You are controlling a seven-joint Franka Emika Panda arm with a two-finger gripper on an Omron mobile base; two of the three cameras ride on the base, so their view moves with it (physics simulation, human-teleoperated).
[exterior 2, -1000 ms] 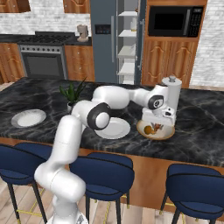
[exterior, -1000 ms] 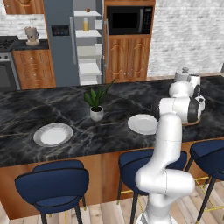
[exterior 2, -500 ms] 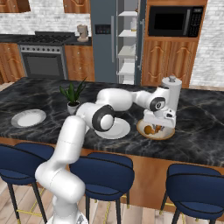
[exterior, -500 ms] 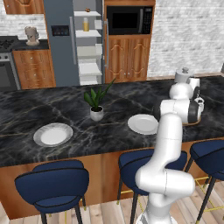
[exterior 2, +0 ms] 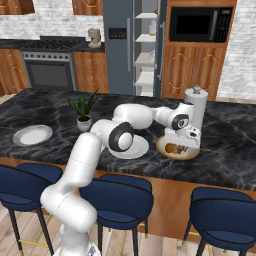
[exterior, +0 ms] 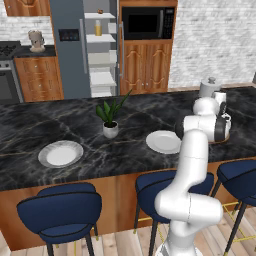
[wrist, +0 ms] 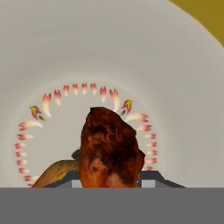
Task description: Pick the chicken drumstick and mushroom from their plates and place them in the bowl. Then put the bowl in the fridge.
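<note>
Little has moved since the earlier frames: hand sits about the same over the bowl, maybe slightly lower, base and scene unchanged. White arm reaches across the black marble island counter (exterior 2: 45, 112) with the two-finger gripper (exterior 2: 183, 148) pointing down into the small shallow cream-tan bowl (exterior 2: 191, 154) at the right end of the counter, just in front of a tall white-grey canister (exterior 2: 195, 105). Hand view: reddish-brown chicken drumstick (wrist: 110, 151) stands between the dark fingertips (wrist: 148, 178), dark crusted end up toward the camera, over the bowl's pale inner floor (wrist: 65, 52) with its ring of small red flame-like marks. Jaws are narrow on either side of the meat; cannot tell if they clamp it or have just let go. Orange-tan rounded mushroom (wrist: 56, 171) lies on the bowl floor just left of the drumstick, touching or nearly so, partly cut off at the bottom. From the right base view an orange lump (exterior 2: 172, 148) shows inside the bowl under the hand. Two flat white plates with grey rims: one (exterior 2: 137, 148) near the arm's elbow, just left of the bowl, another (exterior 2: 32, 134) well apart at the left end of the counter; same pair in the left base view (exterior: 162, 141) (exterior: 60, 153). Small potted green plant (exterior: 110, 120) stands between them, further back. Slate blue-grey fridge (exterior: 70, 50) on the far wall, door open, white shelves (exterior: 101, 60) exposed; black microwave (exterior: 148, 22) to its right. Blue stools (exterior: 62, 212) line the near side.
</note>
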